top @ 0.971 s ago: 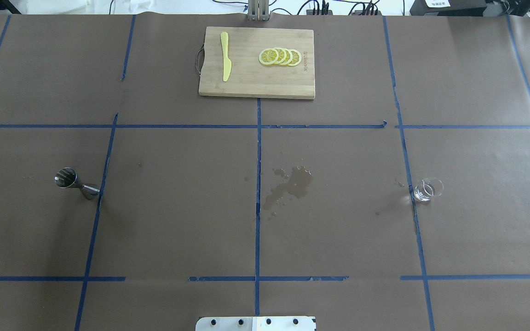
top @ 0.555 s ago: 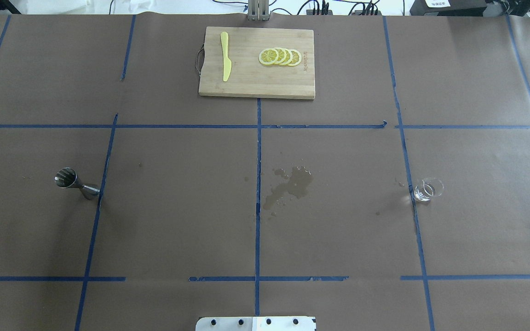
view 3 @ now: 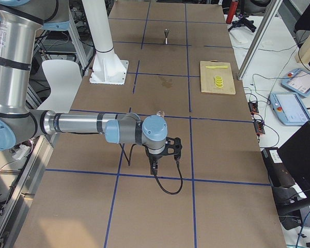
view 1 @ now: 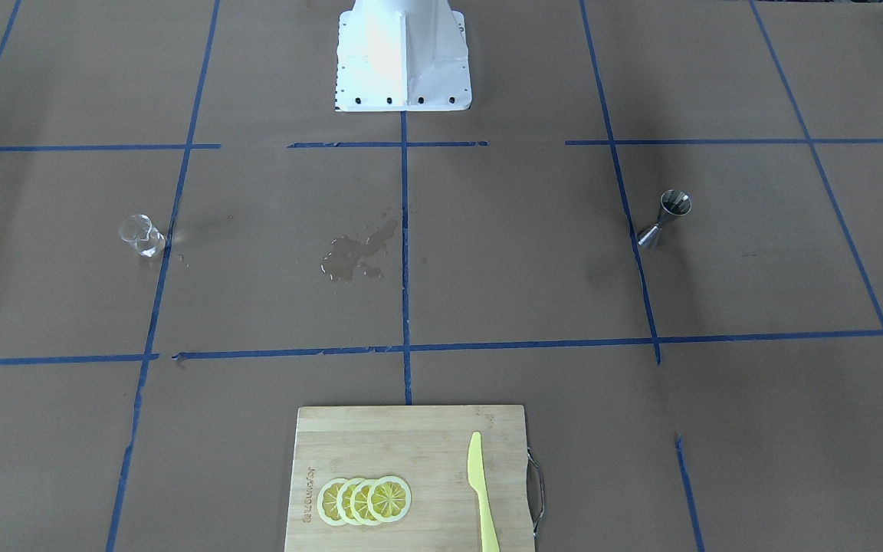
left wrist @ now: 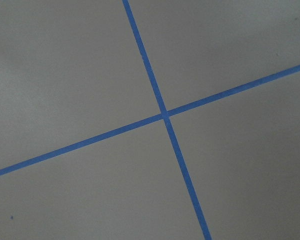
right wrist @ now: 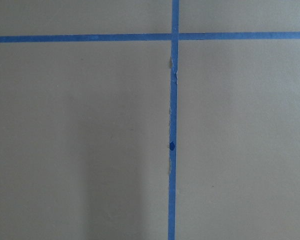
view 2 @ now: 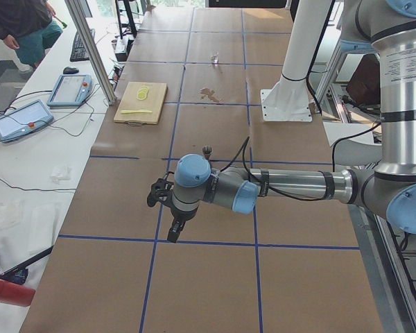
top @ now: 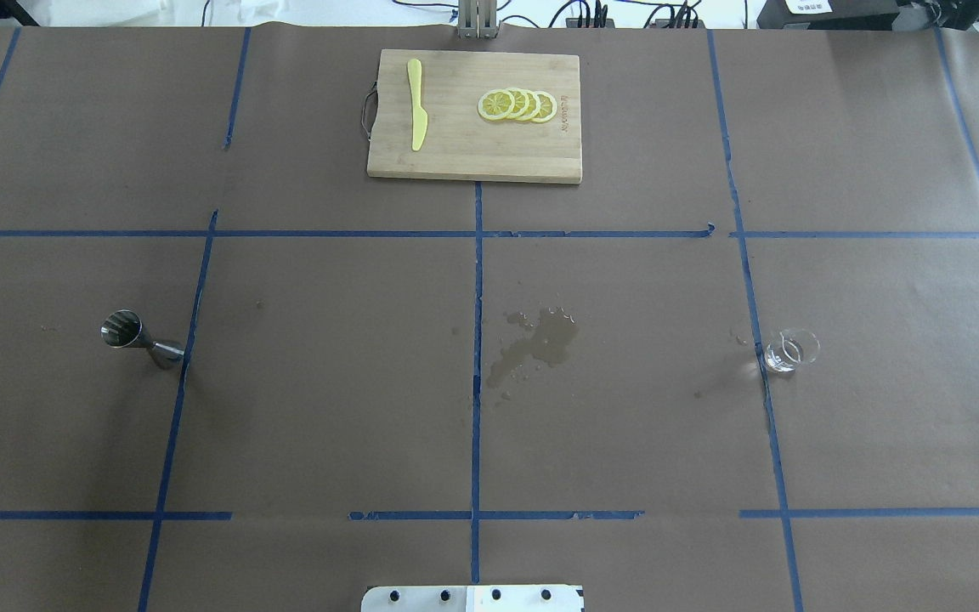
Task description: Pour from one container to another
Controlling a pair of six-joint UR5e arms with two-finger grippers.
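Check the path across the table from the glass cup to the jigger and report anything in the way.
Nothing solid stands between them. Only a flat wet stain lies on the paper roughly midway between the glass cup and the jigger. The cutting board sits well off that line, toward the far edge.

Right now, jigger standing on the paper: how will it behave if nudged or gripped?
The jigger stands upright on a small foot, so a side nudge would probably tip it. Its shiny steel looks rigid but likely slippery. A grip closing on either cone may slide toward the narrow waist.
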